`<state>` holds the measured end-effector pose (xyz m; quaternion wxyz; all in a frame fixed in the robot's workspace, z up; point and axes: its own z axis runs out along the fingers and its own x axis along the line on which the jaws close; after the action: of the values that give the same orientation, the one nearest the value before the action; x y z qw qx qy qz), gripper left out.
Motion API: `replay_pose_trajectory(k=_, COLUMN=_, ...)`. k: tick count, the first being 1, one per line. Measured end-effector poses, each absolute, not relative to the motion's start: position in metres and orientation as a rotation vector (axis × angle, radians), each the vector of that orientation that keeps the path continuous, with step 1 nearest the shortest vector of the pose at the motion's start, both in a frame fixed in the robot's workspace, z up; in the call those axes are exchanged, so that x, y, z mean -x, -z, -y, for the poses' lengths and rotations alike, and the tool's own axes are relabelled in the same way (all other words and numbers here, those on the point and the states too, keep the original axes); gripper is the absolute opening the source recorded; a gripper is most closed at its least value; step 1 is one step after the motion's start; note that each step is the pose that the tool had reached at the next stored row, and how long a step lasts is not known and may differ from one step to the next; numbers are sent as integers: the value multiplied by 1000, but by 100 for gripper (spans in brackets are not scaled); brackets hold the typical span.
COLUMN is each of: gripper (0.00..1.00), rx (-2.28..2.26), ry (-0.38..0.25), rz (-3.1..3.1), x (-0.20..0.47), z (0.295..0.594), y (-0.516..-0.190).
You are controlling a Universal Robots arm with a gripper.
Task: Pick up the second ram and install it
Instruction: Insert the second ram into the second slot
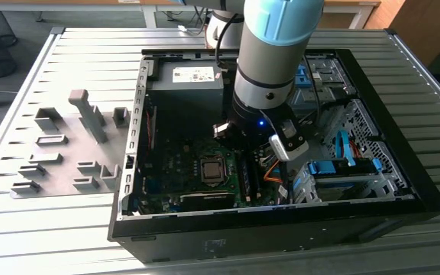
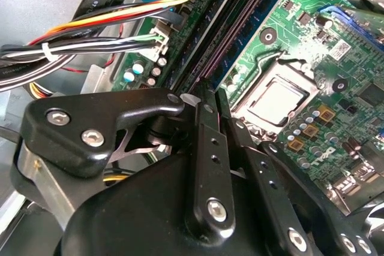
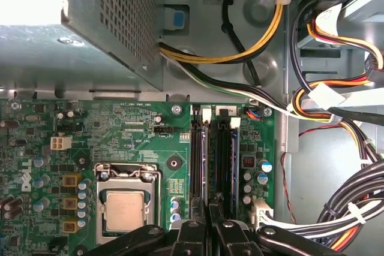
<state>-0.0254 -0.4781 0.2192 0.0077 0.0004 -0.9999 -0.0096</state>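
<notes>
The claw (image 3: 207, 220) is lowered inside the open computer case (image 1: 403, 189), its fingers (image 2: 207, 142) drawn close together over the memory slots (image 3: 215, 160). The second ram (image 3: 234, 160) stands in a slot just beside the processor socket (image 3: 124, 205). Whether the claw grips it cannot be told.

Open computer case (image 1: 403, 189) on a slatted metal table (image 1: 90, 51). Grey fixture blocks (image 1: 67, 149) at 9 o'clock of the case, right beside it. Green circuit board (image 3: 126, 130) on the case floor, bare processor (image 3: 123, 209) in its socket. Power supply box (image 3: 108, 22) at 12 o'clock of the processor. Bundled coloured cables (image 3: 336, 106) at 3 o'clock of the board. Blue drive latches (image 1: 334, 167) at 3 o'clock inside the case.
</notes>
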Motion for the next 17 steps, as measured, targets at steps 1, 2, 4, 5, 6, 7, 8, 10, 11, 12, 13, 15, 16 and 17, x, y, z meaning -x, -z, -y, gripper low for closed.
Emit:
replay_pose_trajectory(k=1, gripper=14, rx=-1, ry=30, rz=3126, x=25, z=478, y=-219)
replay_pose_trajectory(k=2, gripper=14, rx=-1, ry=30, rz=3126, x=25, z=478, y=-219)
replay_pose_trajectory(k=4, gripper=14, rx=-1, ry=30, rz=3126, x=25, z=478, y=-218)
replay_pose_trajectory(k=5, gripper=14, rx=-1, ry=30, rz=3126, x=25, z=478, y=-218)
replay_pose_trajectory(k=6, gripper=14, rx=-1, ry=30, rz=3126, x=25, z=478, y=-218)
replay_pose_trajectory(k=7, gripper=14, rx=-1, ry=30, rz=3126, x=25, z=478, y=-218)
replay_pose_trajectory(k=8, gripper=14, rx=-1, ry=31, rz=3126, x=25, z=478, y=-218)
replay_pose_trajectory(k=10, gripper=14, rx=-1, ry=31, rz=3126, x=25, z=478, y=-218)
replay_pose_trajectory(k=11, gripper=14, rx=-1, ry=30, rz=3126, x=25, z=478, y=-218)
replay_pose_trajectory(k=12, gripper=14, rx=-1, ry=30, rz=3126, x=25, z=478, y=-218)
replay_pose_trajectory(k=13, gripper=14, rx=0, ry=30, rz=3126, x=25, z=479, y=-218)
replay_pose_trajectory(k=15, gripper=14, rx=3, ry=30, rz=3126, x=25, z=479, y=-218)
replay_pose_trajectory(k=16, gripper=14, rx=4, ry=31, rz=3126, x=25, z=479, y=-218)
replay_pose_trajectory(k=17, gripper=14, rx=7, ry=30, rz=3126, x=25, z=479, y=-218)
